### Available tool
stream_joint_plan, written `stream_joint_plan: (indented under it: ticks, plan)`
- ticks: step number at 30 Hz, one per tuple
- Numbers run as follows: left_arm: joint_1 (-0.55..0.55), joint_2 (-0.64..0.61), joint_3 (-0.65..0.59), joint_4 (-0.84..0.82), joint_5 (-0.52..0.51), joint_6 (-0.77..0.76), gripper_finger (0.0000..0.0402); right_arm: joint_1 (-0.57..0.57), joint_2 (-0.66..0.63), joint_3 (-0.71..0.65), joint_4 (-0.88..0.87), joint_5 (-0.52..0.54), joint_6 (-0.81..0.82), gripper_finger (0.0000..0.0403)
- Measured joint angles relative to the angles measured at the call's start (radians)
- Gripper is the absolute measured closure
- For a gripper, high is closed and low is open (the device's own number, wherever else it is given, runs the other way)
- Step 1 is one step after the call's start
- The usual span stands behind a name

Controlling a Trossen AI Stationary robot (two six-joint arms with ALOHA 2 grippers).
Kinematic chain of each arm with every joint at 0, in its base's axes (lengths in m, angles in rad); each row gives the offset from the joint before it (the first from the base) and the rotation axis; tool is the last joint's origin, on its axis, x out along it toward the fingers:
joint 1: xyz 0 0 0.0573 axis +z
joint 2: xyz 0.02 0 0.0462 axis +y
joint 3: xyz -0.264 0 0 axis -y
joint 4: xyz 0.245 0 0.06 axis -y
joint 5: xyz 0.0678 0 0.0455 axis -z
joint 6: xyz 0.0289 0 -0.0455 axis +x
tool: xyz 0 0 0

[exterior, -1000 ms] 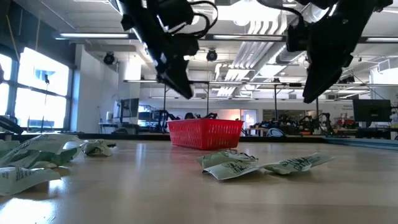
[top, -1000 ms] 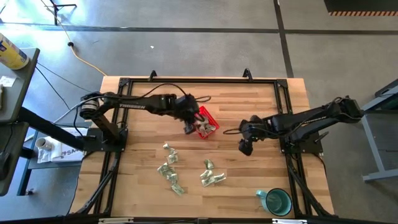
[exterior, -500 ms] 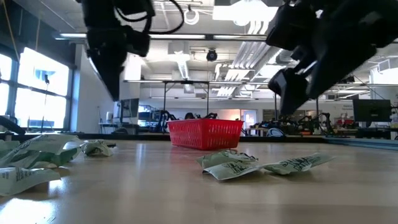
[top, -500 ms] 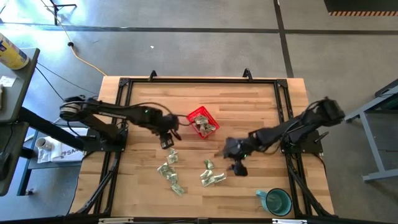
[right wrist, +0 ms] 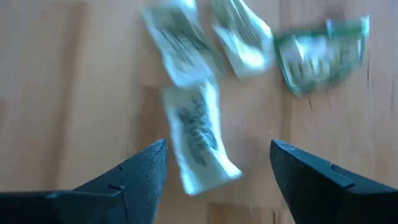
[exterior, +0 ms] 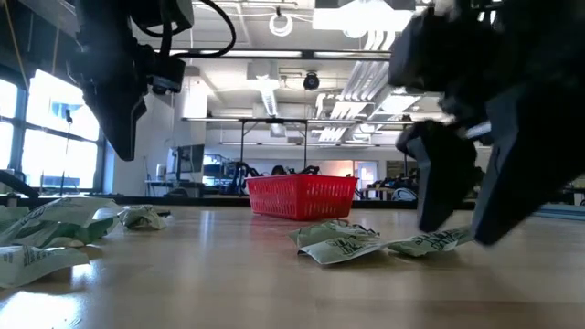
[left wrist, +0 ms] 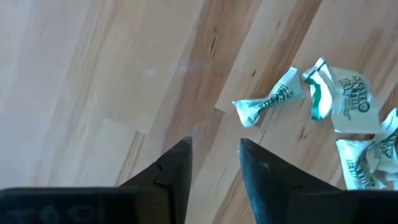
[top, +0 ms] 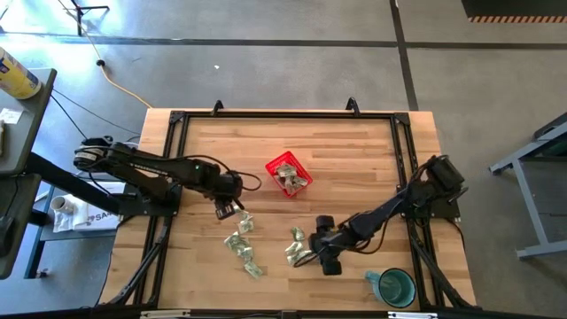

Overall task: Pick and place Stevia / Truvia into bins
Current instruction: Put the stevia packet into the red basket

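Observation:
Pale green and white sweetener packets lie crumpled in two loose groups: one (top: pixel 241 239) near my left gripper, one (top: pixel 299 248) near my right gripper. More packets lie inside the red mesh basket (top: pixel 288 175), which stands mid-table. My left gripper (top: pixel 224 211) hovers open just left of its group; its wrist view shows bare wood between the fingers (left wrist: pixel 214 149) and packets (left wrist: pixel 273 99) farther off. My right gripper (top: pixel 317 256) is low over the table, open wide, with one packet (right wrist: pixel 198 134) lying between its fingers without touching them. The low view shows it close above the packets (exterior: pixel 430 242).
A teal mug (top: pixel 394 286) stands near the table's near right corner, to the right of my right gripper. Black frame rails (top: pixel 168 221) run along the table's sides. Bare wood lies between the two packet groups and beyond the basket toward the far edge.
My left gripper has left the red basket and travelled toward the table's left and near edge, ending beside the left packet group. My right gripper has swung from right of the basket toward the near edge and left, coming down over the right packet group.

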Motion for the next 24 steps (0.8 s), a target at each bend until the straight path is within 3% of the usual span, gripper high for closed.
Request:
stream_joint_plan:
  ticks: [6, 14, 17, 21, 24]
  plan:
    - [0.0, 0.0, 0.0, -0.019, -0.002, 0.06, 0.0241, -0.008, 0.028, 0.003, -0.017, 0.008, 0.109, 0.0179]
    - [0.0, 0.0, 0.0, -0.05, -0.056, 0.119, 0.0243, -0.084, 0.034, 0.074, -0.157, -0.036, 0.236, 0.0383]
    - [0.001, 0.0, 0.0, -0.05, -0.072, 0.131, 0.0245, -0.141, 0.03, 0.152, -0.283, 0.012, 0.206, 0.0383]
    - [0.005, 0.0, -0.032, -0.022, -0.078, 0.135, 0.0245, -0.24, -0.025, 0.251, -0.475, 0.186, 0.095, 0.0397]
    - [0.038, 0.0, -0.078, 0.038, -0.016, 0.117, 0.0245, -0.336, -0.075, 0.296, -0.495, 0.247, 0.029, 0.0389]
